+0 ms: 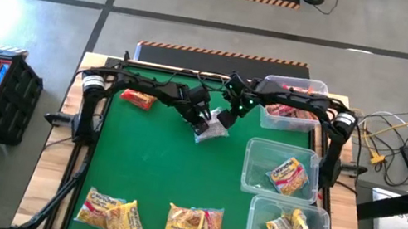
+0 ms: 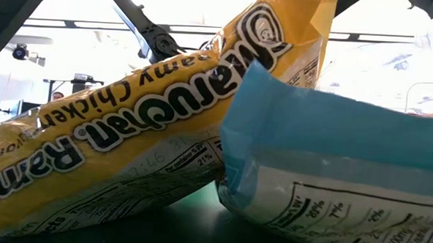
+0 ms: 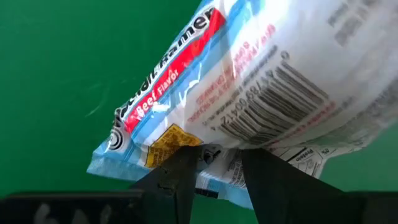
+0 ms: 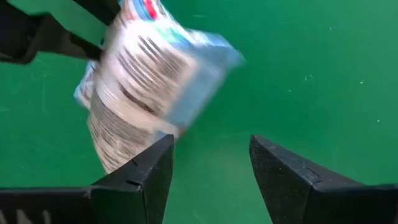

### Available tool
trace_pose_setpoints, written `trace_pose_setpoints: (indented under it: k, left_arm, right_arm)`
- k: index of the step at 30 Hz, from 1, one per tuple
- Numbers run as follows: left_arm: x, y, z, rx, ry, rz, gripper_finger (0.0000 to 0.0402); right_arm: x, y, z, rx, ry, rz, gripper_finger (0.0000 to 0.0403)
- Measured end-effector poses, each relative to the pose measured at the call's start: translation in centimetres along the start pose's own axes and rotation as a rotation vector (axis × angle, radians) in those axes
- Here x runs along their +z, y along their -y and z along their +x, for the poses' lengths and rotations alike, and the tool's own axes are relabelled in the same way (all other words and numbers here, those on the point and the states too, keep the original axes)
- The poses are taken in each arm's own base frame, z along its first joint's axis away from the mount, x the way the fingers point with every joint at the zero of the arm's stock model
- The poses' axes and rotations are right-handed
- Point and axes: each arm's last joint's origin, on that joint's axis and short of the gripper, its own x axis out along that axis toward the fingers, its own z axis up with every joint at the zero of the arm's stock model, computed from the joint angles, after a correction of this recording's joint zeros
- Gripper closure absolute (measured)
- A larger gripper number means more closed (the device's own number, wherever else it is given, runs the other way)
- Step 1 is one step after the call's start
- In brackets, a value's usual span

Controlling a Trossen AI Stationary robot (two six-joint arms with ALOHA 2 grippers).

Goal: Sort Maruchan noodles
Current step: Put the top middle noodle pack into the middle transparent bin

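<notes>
The left gripper (image 3: pixel 214 171) is closed on 1 white-and-blue crinkly plastic beef ramen packet (image 1: pixel 212 129), held above the green surface (image 1: pixel 153 164). The right gripper (image 4: pixel 208 165) stands open just beside it, nearer the clear bins.

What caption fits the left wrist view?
Left claw shut on a blue-and-white beef-flavor Maruchan ramen packet, held above the green table mat.

Left claw (image 3: pixel 214 165) pinched closed mid-table; right claw (image 4: pixel 211 158) beside it, spread.
</notes>
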Motion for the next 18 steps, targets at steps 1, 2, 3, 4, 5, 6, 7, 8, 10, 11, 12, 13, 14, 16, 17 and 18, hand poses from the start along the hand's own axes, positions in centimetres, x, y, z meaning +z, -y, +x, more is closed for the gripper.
trace_pose_setpoints:
  k: [1,2,3,4,5,6,7,8,10,11,12,13,14,16,17,18]
  left_arm:
    - [-0.1,-0.1,0.0,0.011,-0.004,0.006,0.0290]
    - [-0.1,-0.1,0.0,0.014,-0.005,0.010,0.0291]
    - [-0.1,-0.1,0.0,0.016,-0.004,0.011,0.0292]
    - [-0.1,-0.1,0.0,0.019,-0.003,0.011,0.0294]
    - [-0.1,-0.2,0.1,0.020,-0.003,0.011,0.0296]
    - [-0.1,-0.2,0.1,0.020,-0.002,0.011,0.0299]
    - [-0.1,-0.2,0.1,0.021,-0.003,0.011,0.0302]
    - [-0.1,-0.2,0.1,0.022,-0.002,0.012,0.0305]
    - [-0.1,-0.2,0.1,0.026,-0.002,0.012,0.0311]
    - [-0.2,-0.3,0.2,0.029,-0.003,0.012,0.0314]
    - [-0.2,-0.3,0.2,0.032,-0.003,0.012,0.0317]
    - [-0.2,-0.3,0.2,0.035,-0.004,0.012,0.0319]
    - [-0.3,-0.4,0.2,0.038,-0.004,0.012,0.0321]
    - [-0.4,-0.4,0.3,0.040,-0.007,0.010,0.0325]
    - [-0.5,-0.5,0.3,0.041,-0.008,0.008,0.0326]
    - [-0.5,-0.5,0.4,0.041,-0.009,0.005,0.0326]
  right_arm:
    - [0.0,0.0,0.1,0.007,0.001,0.003,0.0203]
    - [0.1,0.0,0.2,0.020,0.002,0.010,0.0202]
    - [0.1,0.0,0.3,0.033,-0.002,0.018,0.0200]
    - [0.1,0.0,0.4,0.045,-0.007,0.022,0.0199]
    - [0.1,0.0,0.6,0.055,-0.010,0.023,0.0198]
    - [0.1,-0.1,0.8,0.059,-0.011,0.028,0.0197]
    - [0.1,-0.1,0.9,0.062,-0.009,0.036,0.0197]
    - [0.1,-0.1,1.1,0.074,-0.009,0.047,0.0197]
    - [0.3,-0.1,1.3,0.108,-0.008,0.051,0.0197]
    - [0.3,-0.2,1.4,0.125,-0.009,0.053,0.0197]
    - [0.3,-0.2,1.5,0.142,-0.009,0.051,0.0197]
    - [0.4,-0.4,1.5,0.155,-0.008,0.047,0.0197]
    - [0.4,-0.4,1.6,0.165,-0.004,0.044,0.0197]
    - [0.5,-0.6,1.6,0.174,0.003,0.038,0.0197]
    - [0.5,-0.6,1.6,0.176,0.004,0.038,0.0197]
    - [0.5,-0.6,1.6,0.180,0.003,0.038,0.0197]
